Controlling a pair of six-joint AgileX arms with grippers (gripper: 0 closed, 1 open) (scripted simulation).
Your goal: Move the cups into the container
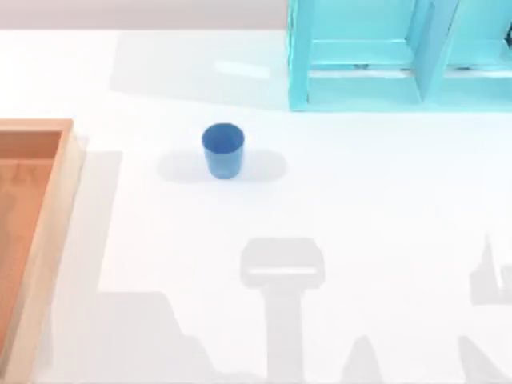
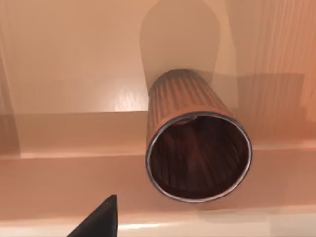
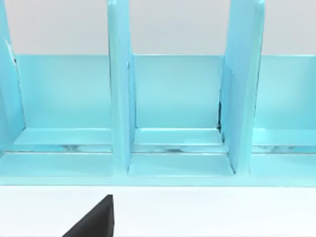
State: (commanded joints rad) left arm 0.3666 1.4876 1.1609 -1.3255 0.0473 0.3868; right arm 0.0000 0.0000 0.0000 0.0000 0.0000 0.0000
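Observation:
The blue cup (image 1: 222, 150) stands upright on the white table, left of centre and to the right of the container (image 1: 58, 200), a wooden tray at the table's left edge. In the left wrist view the coppery brown cup (image 2: 185, 103) stands upright on the container's floor (image 2: 74, 59), just behind its rim (image 2: 74, 168). One dark fingertip (image 2: 101, 223) of my left gripper shows near that rim, clear of the cup, with the gripper open and holding nothing. The right wrist view shows a dark fingertip (image 3: 96, 222) of my open right gripper, which faces the cabinet.
A turquoise shelf-like cabinet (image 1: 400, 56) stands at the back right of the table, its upright dividers (image 3: 119, 89) close in front of my right wrist. Shadows of the arms fall on the table's front half.

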